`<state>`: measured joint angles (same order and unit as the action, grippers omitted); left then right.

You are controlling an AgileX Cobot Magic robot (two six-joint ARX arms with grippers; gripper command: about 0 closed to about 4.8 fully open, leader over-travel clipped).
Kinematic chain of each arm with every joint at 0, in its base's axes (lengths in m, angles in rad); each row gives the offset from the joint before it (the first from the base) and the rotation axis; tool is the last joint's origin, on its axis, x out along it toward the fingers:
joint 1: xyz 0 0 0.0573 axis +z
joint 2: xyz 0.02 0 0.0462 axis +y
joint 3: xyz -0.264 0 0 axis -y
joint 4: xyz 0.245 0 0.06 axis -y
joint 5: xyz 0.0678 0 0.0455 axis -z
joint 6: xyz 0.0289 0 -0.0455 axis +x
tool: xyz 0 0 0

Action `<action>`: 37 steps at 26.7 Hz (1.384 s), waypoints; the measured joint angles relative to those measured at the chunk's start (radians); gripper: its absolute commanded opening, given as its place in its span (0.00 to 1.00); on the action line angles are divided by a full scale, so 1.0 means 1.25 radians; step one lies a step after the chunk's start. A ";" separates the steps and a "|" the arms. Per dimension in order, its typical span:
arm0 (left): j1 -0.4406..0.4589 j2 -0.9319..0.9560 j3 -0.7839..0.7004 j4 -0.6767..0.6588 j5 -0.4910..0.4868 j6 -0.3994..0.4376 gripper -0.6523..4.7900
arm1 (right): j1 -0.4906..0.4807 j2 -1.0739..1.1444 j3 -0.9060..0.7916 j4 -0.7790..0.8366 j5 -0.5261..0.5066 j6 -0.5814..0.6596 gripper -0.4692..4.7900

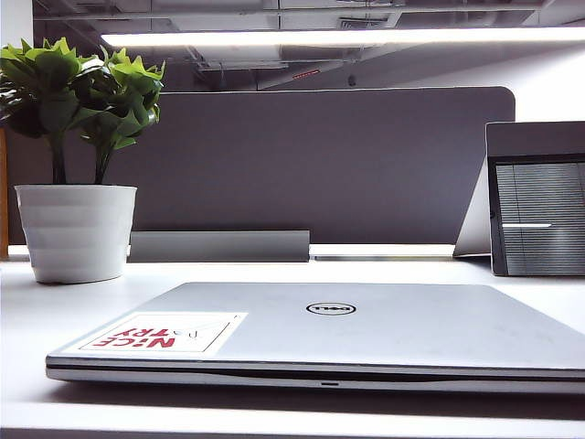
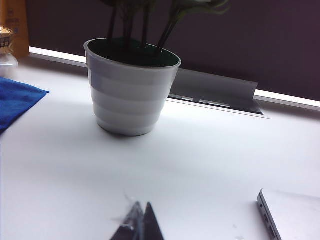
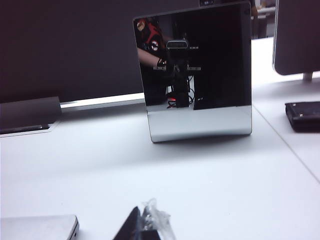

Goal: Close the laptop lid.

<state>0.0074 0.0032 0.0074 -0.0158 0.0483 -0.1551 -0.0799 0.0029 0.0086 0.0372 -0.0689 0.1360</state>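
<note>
- Laptop lid (image 1: 366, 325) lay flat down on the base, silver outer face up; only a thin dark seam showed along the front edge. Round Dell logo at centre, white sticker (image 1: 169, 333) w/ red letters near its front-left corner in exterior view.
- Laptop sat on white table (image 1: 274, 271), in front of white pot (image 1: 76, 230) w/ green plant (image 1: 78, 87) and dark-grey divider (image 1: 320, 165).
- Grey-framed screen (image 1: 539, 215) showing blinds stood at rear right, well apart from laptop.
- Left gripper (image 2: 139, 225): tips pressed together, holding nothing, high over bare table near pot; one laptop corner (image 2: 290, 212) visible beside it, not touching.
- Right gripper (image 3: 145, 225): tips together, clear film on them, over table; laptop corner (image 3: 40, 227) near, apart. Mirror-like screen (image 3: 197, 75) faced it.
- Blue cloth (image 2: 17, 100) lay on table beside pot in left wrist view; black flat item (image 3: 302, 115) near table edge in right wrist view, type unclear.
</note>
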 measured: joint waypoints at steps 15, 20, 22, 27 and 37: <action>0.000 0.000 0.000 0.000 0.000 0.000 0.11 | 0.000 0.000 0.000 0.020 0.000 -0.026 0.09; 0.000 0.000 0.000 0.000 0.000 0.000 0.11 | 0.000 0.000 0.000 0.020 0.000 -0.026 0.09; 0.000 0.000 0.000 0.000 0.000 0.000 0.11 | 0.000 0.000 0.000 0.020 0.000 -0.026 0.09; 0.000 0.000 0.000 0.000 0.000 0.000 0.11 | 0.000 0.000 0.000 0.020 0.000 -0.026 0.09; 0.000 0.000 0.000 0.000 0.000 0.000 0.11 | 0.000 0.000 0.000 0.020 0.000 -0.026 0.09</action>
<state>0.0074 0.0032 0.0074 -0.0158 0.0483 -0.1551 -0.0803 0.0029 0.0086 0.0628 -0.0689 0.1040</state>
